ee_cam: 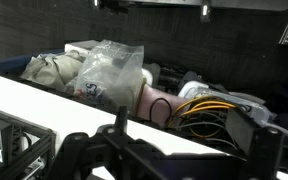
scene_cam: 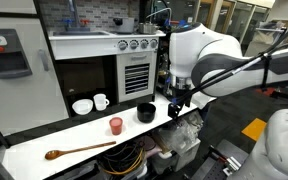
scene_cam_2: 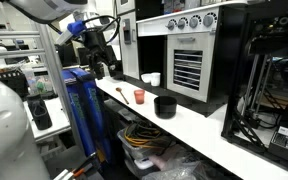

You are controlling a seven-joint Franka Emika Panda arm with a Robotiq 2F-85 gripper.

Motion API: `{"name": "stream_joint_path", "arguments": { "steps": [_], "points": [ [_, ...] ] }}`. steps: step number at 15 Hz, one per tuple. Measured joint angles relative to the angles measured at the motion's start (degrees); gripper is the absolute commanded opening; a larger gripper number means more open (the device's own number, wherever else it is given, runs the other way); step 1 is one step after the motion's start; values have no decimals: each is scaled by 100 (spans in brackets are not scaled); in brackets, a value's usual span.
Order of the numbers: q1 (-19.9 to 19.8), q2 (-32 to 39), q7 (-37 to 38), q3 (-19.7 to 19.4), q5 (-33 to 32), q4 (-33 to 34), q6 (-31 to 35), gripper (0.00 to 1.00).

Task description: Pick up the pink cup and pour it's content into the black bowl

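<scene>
The pink cup [scene_cam: 115, 125] stands upright on the white tabletop [scene_cam: 44, 140], also seen in an exterior view [scene_cam_2: 139, 96]. The black bowl [scene_cam: 146, 112] sits just beside it, a short gap apart, and shows in both exterior views [scene_cam_2: 165, 106]. My gripper [scene_cam: 177, 104] hangs off the table's edge, past the black bowl and clear of both objects. It also shows in an exterior view [scene_cam_2: 103, 66]. In the wrist view its fingers [ee_cam: 184, 150] are spread apart with nothing between them. Neither the cup nor the bowl appears in the wrist view. The cup's contents cannot be made out.
A wooden spoon [scene_cam: 79, 150] lies on the table. A white bowl [scene_cam: 82, 106] and white mug [scene_cam: 101, 101] stand by the toy kitchen [scene_cam: 134, 60]. Plastic bags [ee_cam: 109, 70] and cables [ee_cam: 209, 105] lie below the table edge. A blue rack [scene_cam_2: 84, 105] stands nearby.
</scene>
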Motion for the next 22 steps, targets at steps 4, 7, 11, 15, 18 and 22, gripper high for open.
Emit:
{"name": "stream_joint_path", "arguments": {
  "steps": [4,7,11,15,18,22],
  "points": [
    [5,343,-510,-155,-282,235,658,100],
    [51,990,-1174,-257,-529,671,1248,100],
    [260,2027,-1915,-278,-746,1459,1363,100],
    [498,2875,-2333,-265,-1096,2183,1259,100],
    [647,3371,-2442,-257,-1500,2661,1098,100],
    [826,4015,-2496,-254,-1940,3261,931,100]
  ]
}}
